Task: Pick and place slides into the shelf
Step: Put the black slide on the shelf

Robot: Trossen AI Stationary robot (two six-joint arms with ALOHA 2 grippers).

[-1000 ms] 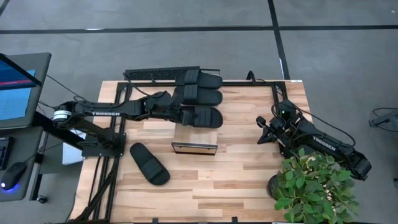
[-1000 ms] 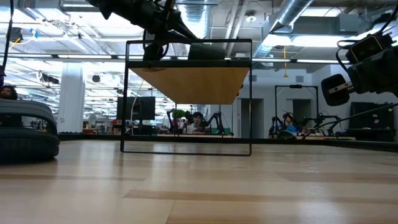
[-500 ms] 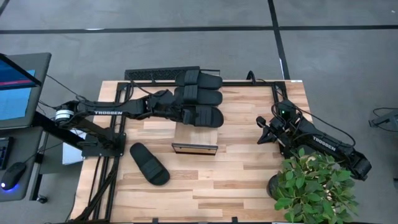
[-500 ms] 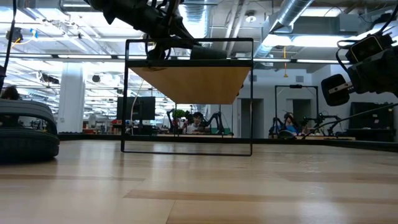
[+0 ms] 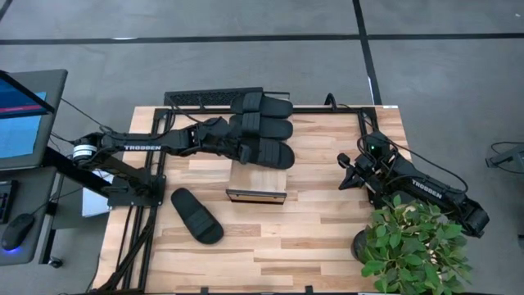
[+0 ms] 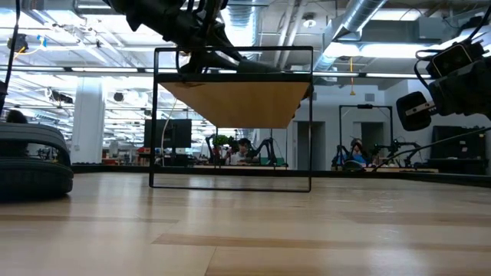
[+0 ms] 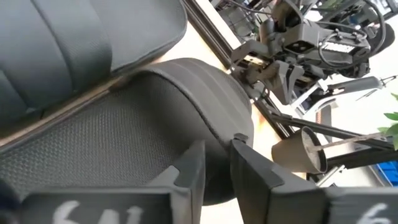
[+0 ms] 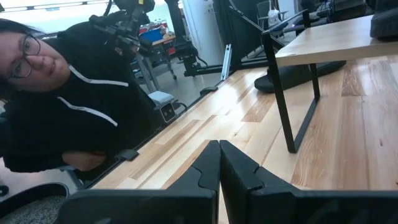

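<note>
Three black slides lie side by side on the light-wood shelf [image 5: 258,175]: the far one [image 5: 268,105], the middle one [image 5: 268,128] and the near one [image 5: 270,152]. A fourth slide [image 5: 196,215] lies sole-down on the table, left of and nearer than the shelf. My left gripper [image 5: 239,147] reaches in from the left and is opening at the near slide's left end. My right gripper [image 5: 345,177] is shut and hangs over the table's right side, away from the shelf. In the low view the shelf [image 6: 234,103] stands on thin dark legs. My left gripper [image 7: 214,149] is letting go of the near slide at its left end [image 7: 214,132], its two fingers parting. The fingers come about level from the table's left, along the slide. The slide [image 6: 253,64] rests on the shelf top.
A potted plant [image 5: 413,246] stands at the near right corner beside the right arm. A dark flat bar [image 5: 213,97] lies along the far edge behind the shelf. A screen [image 5: 20,115] sits left of the table. A person [image 8: 62,106] is beyond the table's near side. Bare wood shows between shelf and right arm.
My left gripper has moved down a little and begun to open, letting go of the near slide. The near slide has stayed in about the same place on the shelf top.
</note>
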